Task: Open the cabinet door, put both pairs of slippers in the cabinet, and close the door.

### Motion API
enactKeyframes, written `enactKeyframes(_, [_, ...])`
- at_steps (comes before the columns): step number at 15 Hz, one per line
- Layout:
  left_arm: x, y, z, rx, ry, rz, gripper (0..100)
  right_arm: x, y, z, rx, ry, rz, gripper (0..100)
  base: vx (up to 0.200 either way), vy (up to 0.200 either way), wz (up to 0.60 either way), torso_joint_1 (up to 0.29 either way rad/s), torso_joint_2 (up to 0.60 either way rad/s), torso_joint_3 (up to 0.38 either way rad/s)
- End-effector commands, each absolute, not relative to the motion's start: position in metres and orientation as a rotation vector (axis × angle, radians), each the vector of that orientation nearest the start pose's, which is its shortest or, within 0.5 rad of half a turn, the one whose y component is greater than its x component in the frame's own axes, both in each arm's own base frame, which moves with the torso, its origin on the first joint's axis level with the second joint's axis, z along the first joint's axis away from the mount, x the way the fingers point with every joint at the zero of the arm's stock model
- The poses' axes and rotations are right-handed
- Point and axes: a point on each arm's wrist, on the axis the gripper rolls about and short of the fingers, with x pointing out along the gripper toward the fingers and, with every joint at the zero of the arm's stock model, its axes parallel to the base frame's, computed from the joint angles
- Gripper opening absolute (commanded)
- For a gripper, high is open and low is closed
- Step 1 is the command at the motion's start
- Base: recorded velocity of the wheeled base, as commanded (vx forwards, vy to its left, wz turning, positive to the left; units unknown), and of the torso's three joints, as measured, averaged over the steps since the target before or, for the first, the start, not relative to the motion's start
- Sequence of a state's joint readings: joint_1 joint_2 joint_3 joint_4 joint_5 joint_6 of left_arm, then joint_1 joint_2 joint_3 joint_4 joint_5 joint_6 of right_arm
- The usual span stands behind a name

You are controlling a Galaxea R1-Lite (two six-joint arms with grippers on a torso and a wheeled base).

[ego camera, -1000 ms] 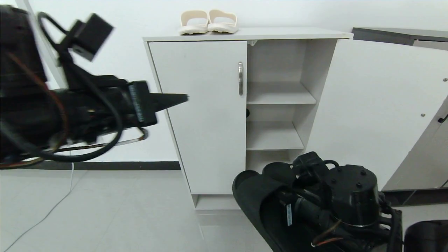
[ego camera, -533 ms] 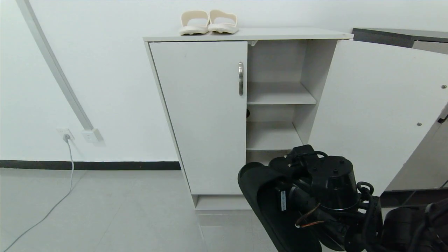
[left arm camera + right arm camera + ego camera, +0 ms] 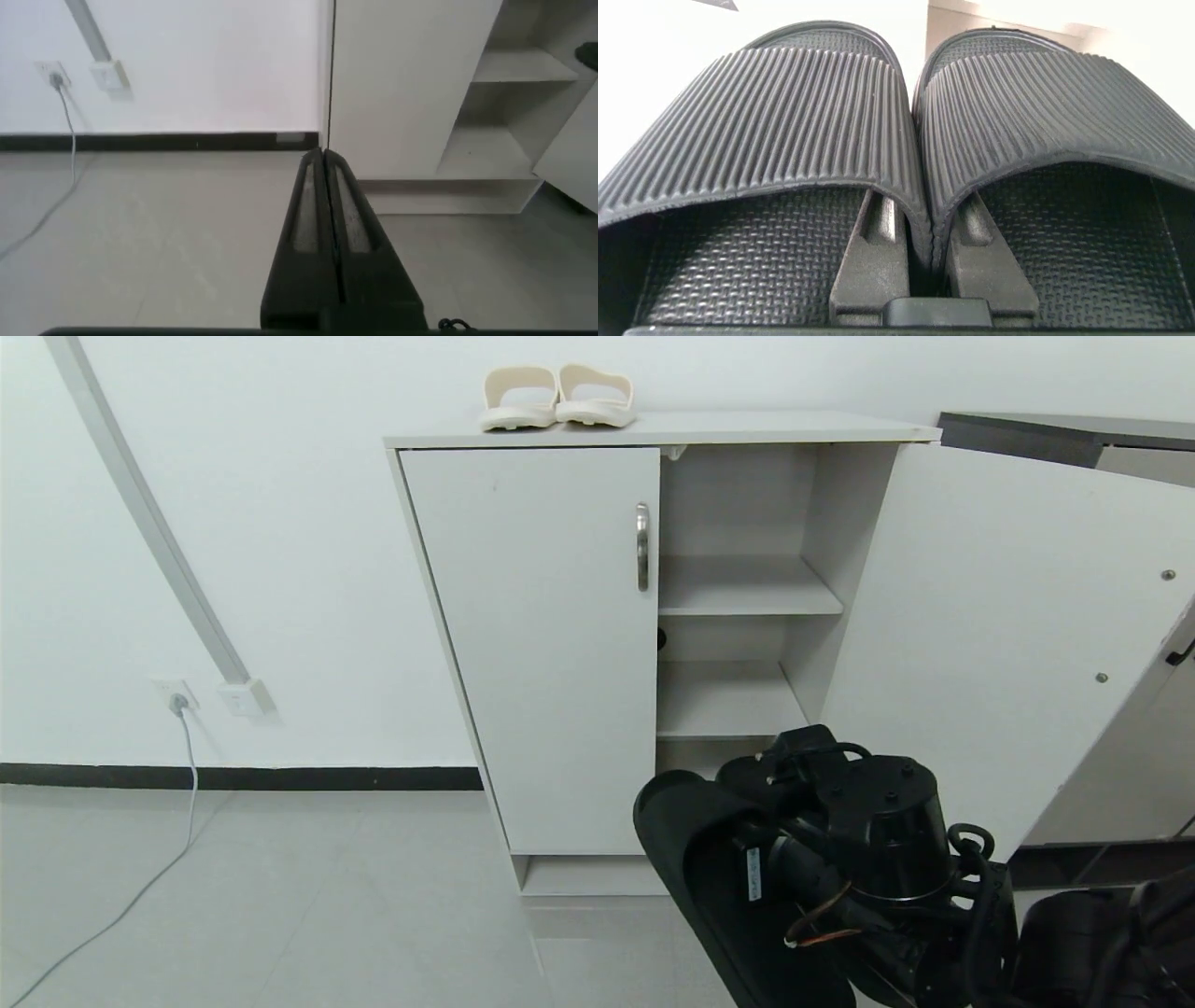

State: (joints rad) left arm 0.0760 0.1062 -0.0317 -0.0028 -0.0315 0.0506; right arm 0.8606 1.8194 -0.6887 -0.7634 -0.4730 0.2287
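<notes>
The left gripper [image 3: 324, 161], jaws pressed together and empty, has drawn away from the cabinet [image 3: 532, 644], so the opening is free. The right gripper [image 3: 920, 252] clamps the black slippers [image 3: 709, 859] near the lower shelves [image 3: 724, 700].

Right arm [image 3: 882, 826]: held low, extended forward, round wrist housing on top.
Right gripper [image 3: 924, 219]: fingers [image 3: 875, 247] inserted under straps of black slippers [image 3: 813, 121], one finger per slipper. Adjoining inner strap edges clamped between fingers.
Left gripper [image 3: 324, 159]: fingers pressed flat together, nothing held. Points forward, angled downward.
</notes>
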Motion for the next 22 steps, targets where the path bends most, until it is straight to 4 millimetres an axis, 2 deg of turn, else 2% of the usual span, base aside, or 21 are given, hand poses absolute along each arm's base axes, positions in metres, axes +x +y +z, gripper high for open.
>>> enactKeyframes(1, [-0.016,-0.002,0.078,0.076,0.086,0.043,0,0.208,0.230,0.129,-0.006,0.330,0.352,0,0.000,0.000,0.00,0.000,0.00,0.000])
enactKeyframes(4, [-0.016,-0.002,0.077,0.052,0.089,0.051,0,0.212,0.234,0.128,-0.008,0.326,0.334,0,0.000,0.000,0.00,0.000,0.00,0.000])
enactKeyframes(6, [-0.016,-0.002,0.077,0.036,0.088,0.049,0,0.233,0.248,0.121,-0.007,0.284,0.154,0,0.000,0.000,0.00,0.000,0.00,0.000])
enactKeyframes(8, [-0.016,-0.002,0.077,0.030,0.090,0.049,0,0.244,0.259,0.126,0.008,0.260,0.119,0,0.000,0.000,0.00,0.000,0.00,0.000])
enactKeyframes(11, [-0.016,-0.002,0.077,0.022,0.090,0.049,0,0.260,0.264,0.127,0.020,0.237,0.054,0,0.000,-0.067,0.00,0.001,0.00,0.002])
enactKeyframes(16, [-0.016,-0.002,0.077,0.022,0.089,0.048,0,0.263,0.262,0.124,0.017,0.241,0.035,0,0.000,-0.200,0.00,0.003,0.00,0.003])
enactKeyframes(22, [-0.016,-0.002,0.077,0.023,0.088,0.049,0,0.269,0.262,0.110,0.009,0.261,-0.001,0,0.000,0.000,0.00,0.000,0.00,0.000])
